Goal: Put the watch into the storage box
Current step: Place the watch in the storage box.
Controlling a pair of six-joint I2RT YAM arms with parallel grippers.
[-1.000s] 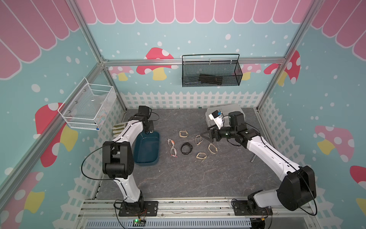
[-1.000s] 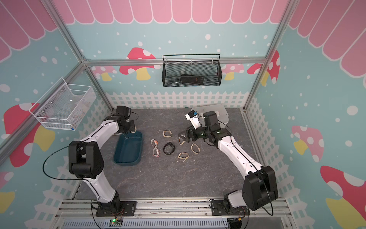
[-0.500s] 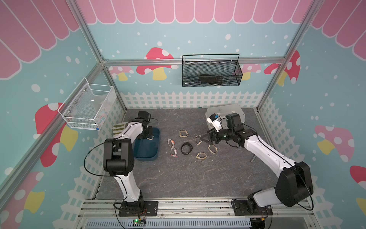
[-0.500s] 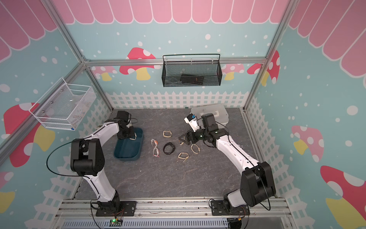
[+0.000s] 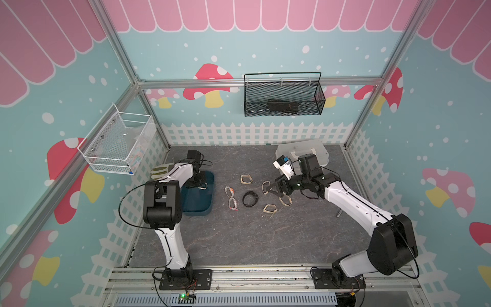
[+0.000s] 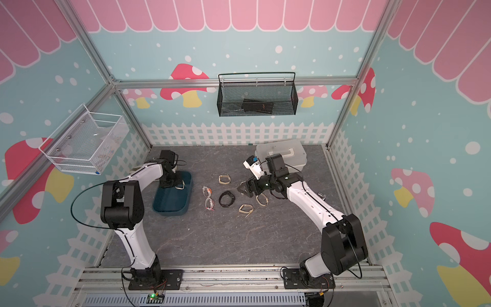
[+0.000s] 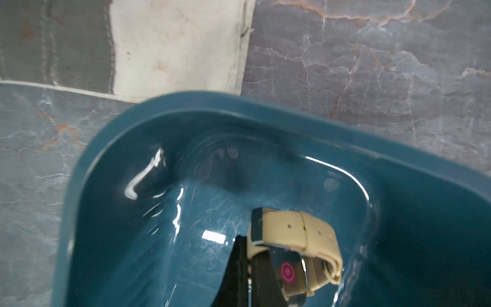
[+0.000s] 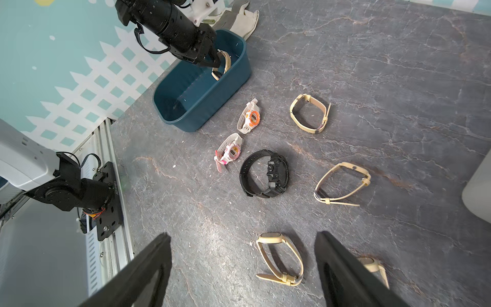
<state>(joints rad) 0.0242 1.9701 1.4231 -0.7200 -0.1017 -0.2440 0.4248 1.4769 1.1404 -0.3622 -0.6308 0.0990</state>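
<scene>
Surface is a dark grey tabletop point(image 5: 239, 239) with a stone pattern, veined in pale and rust lines and flecked with small white specks. Enclosure walls are teal with white dots, red-and-yellow mushrooms, a pink scalloped border at the top and a white picket-fence print at the base; aluminium posts stand at the two back corners. On the back wall hangs a black basket point(image 5: 283, 98) of mesh with a dark item inside; a white basket point(image 5: 117, 143) hangs on the wall on the left arm's side. A white case point(image 5: 314, 150) with a handle sits in the back corner on the right arm's side. The box point(image 5: 198, 206), dark teal and lidless, stands near the left wall, with a pale glove point(image 7: 180, 45) lying flat just behind it. The left gripper point(image 8: 216, 62) is lowered into the far end of the box, fingers clamped on a beige watch point(image 7: 292, 234); the watch sits within the walls, and whether it touches the floor cannot be told. The right gripper point(image 8: 241, 235) hovers over the middle of the tabletop, fingers spread wide and holding nothing, with a beige loose watch point(image 8: 279, 260) lying below the gap. Also loose between box and right gripper: one black watch point(image 5: 250, 198), two white watches point(image 8: 249, 117) with orange and pink faces, and more beige ones. Both arm bases are bolted to a rail point(image 5: 265, 273) at the front edge.
</scene>
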